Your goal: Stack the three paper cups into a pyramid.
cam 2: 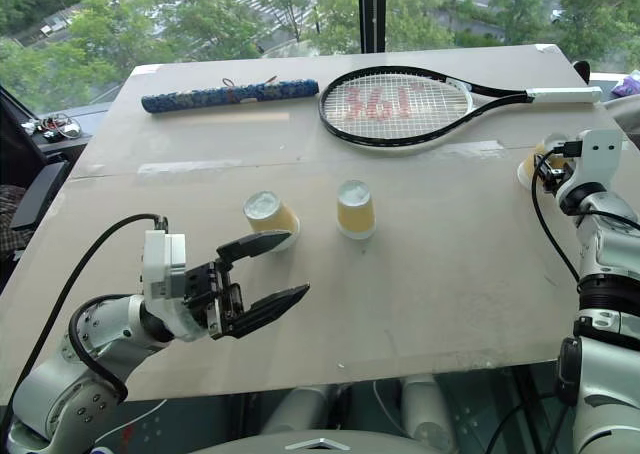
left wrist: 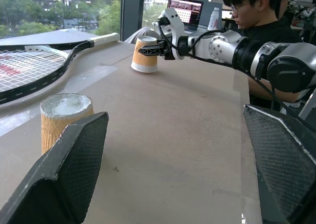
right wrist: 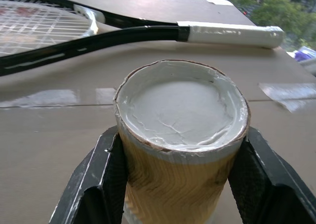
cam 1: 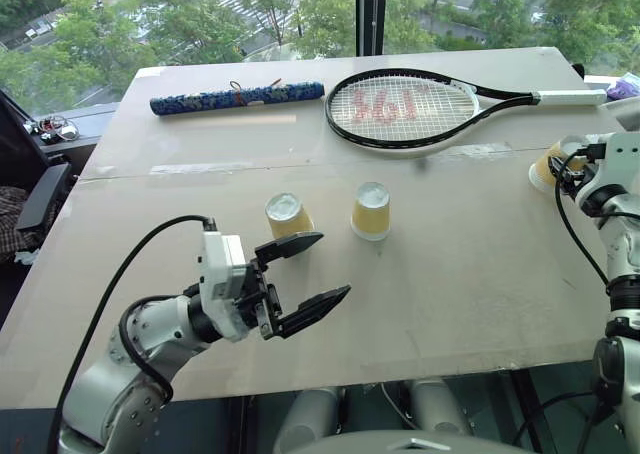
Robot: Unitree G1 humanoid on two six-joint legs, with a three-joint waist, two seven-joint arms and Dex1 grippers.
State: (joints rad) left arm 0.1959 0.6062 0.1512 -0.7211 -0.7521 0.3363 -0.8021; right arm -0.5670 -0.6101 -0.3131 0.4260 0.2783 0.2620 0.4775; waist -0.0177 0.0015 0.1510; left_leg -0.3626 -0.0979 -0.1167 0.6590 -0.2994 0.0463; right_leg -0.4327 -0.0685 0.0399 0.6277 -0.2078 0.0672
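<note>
Paper cups, 3 in number, are seen inverted on the table (cam 1: 450,294), none stacked on another. 1 cup (right wrist: 180,150) is enclosed between the 2 black fingers of the right gripper (right wrist: 180,184), whose pads (right wrist: 111,177) are pressed against its yellow sides, so this gripper is closed around the cup near the table's right edge; the same grip is seen from afar in the left wrist view, where the cup (left wrist: 144,55) stands on the tabletop. The left gripper (cam 1: 305,279) is held above the table's near part with its jaws spread wide and nothing between them. Just beyond its upper finger (cam 1: 292,246) stands the 2nd cup (cam 1: 288,217), and a little further to that gripper's right stands the 3rd cup (cam 1: 371,212), the 2 being apart from each other. Well beyond both grippers, a tennis racket (cam 1: 400,109) is laid flat with its white handle pointing towards the right gripper's side, and a blue patterned tube (cam 1: 237,98) is laid beside the racket's head. A person (left wrist: 256,21) is seated behind the right arm, with a laptop (left wrist: 184,10) nearby.
</note>
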